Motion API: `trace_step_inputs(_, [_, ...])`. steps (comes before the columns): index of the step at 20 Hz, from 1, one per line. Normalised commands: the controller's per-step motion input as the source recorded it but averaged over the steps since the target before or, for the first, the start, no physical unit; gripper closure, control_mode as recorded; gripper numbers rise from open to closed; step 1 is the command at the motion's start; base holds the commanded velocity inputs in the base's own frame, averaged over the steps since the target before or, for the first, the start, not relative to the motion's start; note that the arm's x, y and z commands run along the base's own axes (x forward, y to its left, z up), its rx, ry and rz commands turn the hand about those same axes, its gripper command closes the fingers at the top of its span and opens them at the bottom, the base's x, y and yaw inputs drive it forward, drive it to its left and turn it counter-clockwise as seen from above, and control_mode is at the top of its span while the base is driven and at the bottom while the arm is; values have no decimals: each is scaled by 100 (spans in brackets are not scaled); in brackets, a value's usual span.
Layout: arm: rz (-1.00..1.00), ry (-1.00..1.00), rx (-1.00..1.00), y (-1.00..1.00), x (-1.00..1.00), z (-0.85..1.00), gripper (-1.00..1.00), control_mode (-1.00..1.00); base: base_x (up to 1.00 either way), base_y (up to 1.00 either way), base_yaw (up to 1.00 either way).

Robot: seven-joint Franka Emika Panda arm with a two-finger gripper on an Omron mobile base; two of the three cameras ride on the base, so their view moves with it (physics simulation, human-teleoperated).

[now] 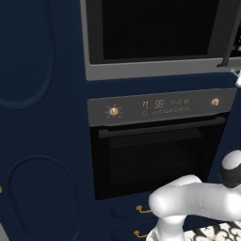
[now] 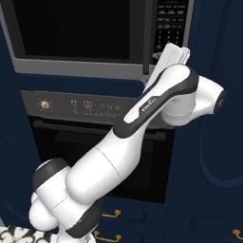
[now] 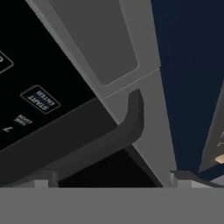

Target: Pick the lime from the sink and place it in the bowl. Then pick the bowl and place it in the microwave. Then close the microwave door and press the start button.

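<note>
The microwave [image 2: 78, 35] sits directly above the oven [image 1: 157, 150], its wide front running level from side to side and facing the robot. The keypad [image 2: 172, 26] is at the right end of the microwave, and the arm [image 2: 142, 114] reaches up to it. The gripper [image 3: 111, 181] is spread wide and empty, close to the START button [image 3: 40, 99].

The microwave [image 1: 155, 33] sits high in navy cabinetry [image 1: 42, 117], its black glass front framed in grey. Directly below is an oven [image 1: 157, 141] with brass knobs, a lit display and a bar handle
</note>
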Motion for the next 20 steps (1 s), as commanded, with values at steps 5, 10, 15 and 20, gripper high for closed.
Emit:
trace_step_inputs(5, [0,3,0,-14,44,-11,-100,-100,0,0,0])
trace_step_inputs(10, [0,1,0,-18,45,-5,-100,-100,0,0,0])
trace_step_inputs(15, [0,2,0,-14,49,-11,-100,-100,0,0,0])
trace_step_inputs(20, [0,-1,0,12,-10,-26,-100,-100,0,0,0])
